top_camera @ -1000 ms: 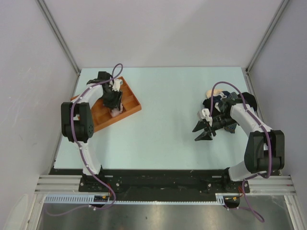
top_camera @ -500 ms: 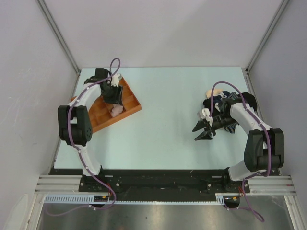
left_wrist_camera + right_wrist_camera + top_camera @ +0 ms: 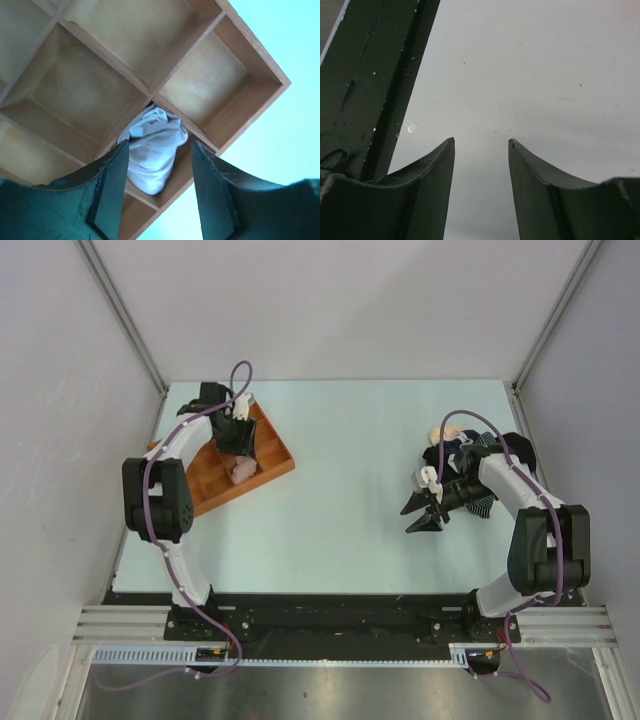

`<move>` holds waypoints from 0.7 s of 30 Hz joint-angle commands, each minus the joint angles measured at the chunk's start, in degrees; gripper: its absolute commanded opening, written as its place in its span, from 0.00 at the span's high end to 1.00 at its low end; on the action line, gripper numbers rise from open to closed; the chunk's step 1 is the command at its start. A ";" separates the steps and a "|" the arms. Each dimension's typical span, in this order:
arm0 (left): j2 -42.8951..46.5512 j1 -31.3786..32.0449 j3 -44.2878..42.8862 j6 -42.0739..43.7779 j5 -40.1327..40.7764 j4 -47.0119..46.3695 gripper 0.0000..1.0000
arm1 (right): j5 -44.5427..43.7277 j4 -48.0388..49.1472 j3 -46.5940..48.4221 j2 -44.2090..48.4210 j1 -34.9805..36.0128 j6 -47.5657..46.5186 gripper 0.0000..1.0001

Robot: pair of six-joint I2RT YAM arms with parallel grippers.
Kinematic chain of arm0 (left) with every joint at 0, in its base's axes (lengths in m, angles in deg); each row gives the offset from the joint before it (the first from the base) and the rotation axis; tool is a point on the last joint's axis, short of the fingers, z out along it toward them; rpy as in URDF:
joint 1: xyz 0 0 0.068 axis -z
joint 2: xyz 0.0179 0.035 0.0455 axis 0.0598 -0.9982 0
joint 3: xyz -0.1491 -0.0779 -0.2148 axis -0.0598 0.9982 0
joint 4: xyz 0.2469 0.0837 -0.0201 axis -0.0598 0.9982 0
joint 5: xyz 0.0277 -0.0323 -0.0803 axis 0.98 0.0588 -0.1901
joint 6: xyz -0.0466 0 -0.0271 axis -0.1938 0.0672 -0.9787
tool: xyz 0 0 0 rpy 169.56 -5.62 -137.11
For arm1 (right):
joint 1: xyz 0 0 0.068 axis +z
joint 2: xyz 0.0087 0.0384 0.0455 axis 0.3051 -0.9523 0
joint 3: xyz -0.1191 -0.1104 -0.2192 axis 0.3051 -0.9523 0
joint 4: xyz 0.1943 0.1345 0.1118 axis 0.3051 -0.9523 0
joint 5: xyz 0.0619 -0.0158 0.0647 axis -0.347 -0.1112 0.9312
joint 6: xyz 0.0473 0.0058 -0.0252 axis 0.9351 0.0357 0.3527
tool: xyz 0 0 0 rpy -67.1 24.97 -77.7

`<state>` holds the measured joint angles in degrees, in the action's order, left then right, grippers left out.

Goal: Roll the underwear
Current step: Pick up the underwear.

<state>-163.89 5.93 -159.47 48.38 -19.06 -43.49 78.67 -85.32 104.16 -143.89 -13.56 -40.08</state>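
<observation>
Now | left fingers parted, backed off pale underwear in tray | right fingers parted, empty, unmoved

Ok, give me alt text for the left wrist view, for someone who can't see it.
A bundle of pale underwear lies in one compartment of an orange wooden tray, framed by the open left gripper above it. Pale table shows at right.

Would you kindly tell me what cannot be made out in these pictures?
- Top view: the right arm covers much of the underwear pile; its pieces are uncountable.
- Left wrist view: the left pincer hides part of the tray.
- Right wrist view: the right pincer frames no cloth.
</observation>
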 commanded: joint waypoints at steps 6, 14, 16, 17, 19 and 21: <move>-2.98 1.54 0.28 -0.91 2.06 -2.92 0.48 | 1.80 -5.07 2.27 -1.00 -0.60 -2.74 0.49; -4.83 1.72 0.28 0.41 3.03 -1.61 0.71 | 1.98 -6.92 2.79 -1.97 -1.04 -4.59 0.49; -5.18 1.80 0.45 1.02 3.21 -1.26 0.74 | 2.06 -7.36 2.79 -2.14 -1.04 -5.11 0.49; -5.44 1.89 0.71 1.20 3.29 -1.17 0.75 | 2.06 -7.53 2.88 -2.32 -1.13 -5.20 0.49; -6.41 1.89 0.89 1.73 3.38 -0.82 0.77 | 2.06 -7.89 2.97 -2.41 -1.31 -5.64 0.49; -7.46 2.07 0.89 2.25 3.47 -0.64 0.78 | 2.06 -8.41 3.06 -2.59 -1.39 -5.99 0.49</move>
<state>-168.70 7.40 -159.47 48.92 -16.65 -45.72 78.67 -85.47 105.12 -145.95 -14.37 -43.38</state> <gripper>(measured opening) 0.231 0.510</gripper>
